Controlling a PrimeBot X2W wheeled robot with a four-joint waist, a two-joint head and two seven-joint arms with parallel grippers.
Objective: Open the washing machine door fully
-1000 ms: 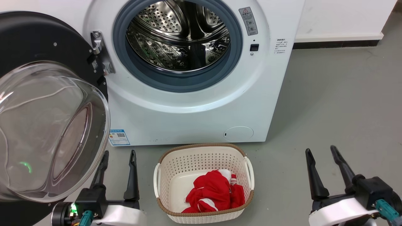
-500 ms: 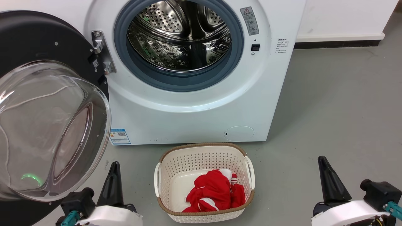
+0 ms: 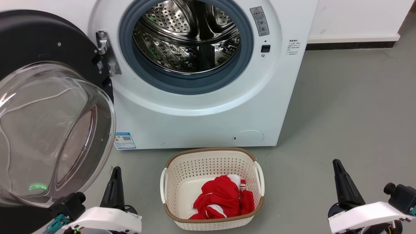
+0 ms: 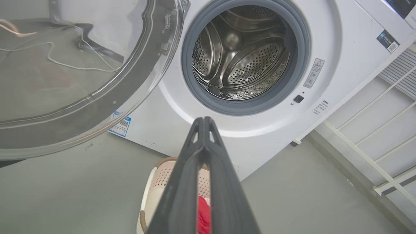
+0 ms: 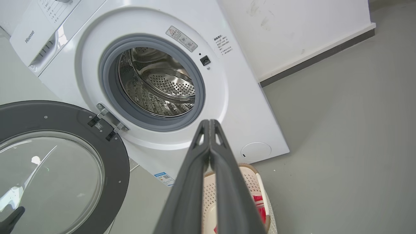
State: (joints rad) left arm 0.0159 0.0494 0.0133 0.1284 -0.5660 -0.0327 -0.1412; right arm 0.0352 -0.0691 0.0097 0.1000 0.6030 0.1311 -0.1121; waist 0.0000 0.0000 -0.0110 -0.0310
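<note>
I find the washing machine door [image 3: 32, 35] swung wide on its hinge at 9 o'clock in my head view, leaving the drum mouth of the washing machine [image 3: 195, 120] exposed at 12. The left gripper [image 3: 116, 169] at 7 and the right gripper [image 3: 336, 162] at 5 have fingers pressed together, holding nothing. The floor [image 3: 341, 107] is smooth and grey, with a white wall [image 3: 351, 16] at 1 and a basket [image 3: 211, 152] at 6.

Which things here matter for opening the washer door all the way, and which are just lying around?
For the job: door, swung wide open; washing machine; left claw and right claw, both shut, holding nothing.
Just lying about: basket in front of the machine; red clothes inside it.
</note>
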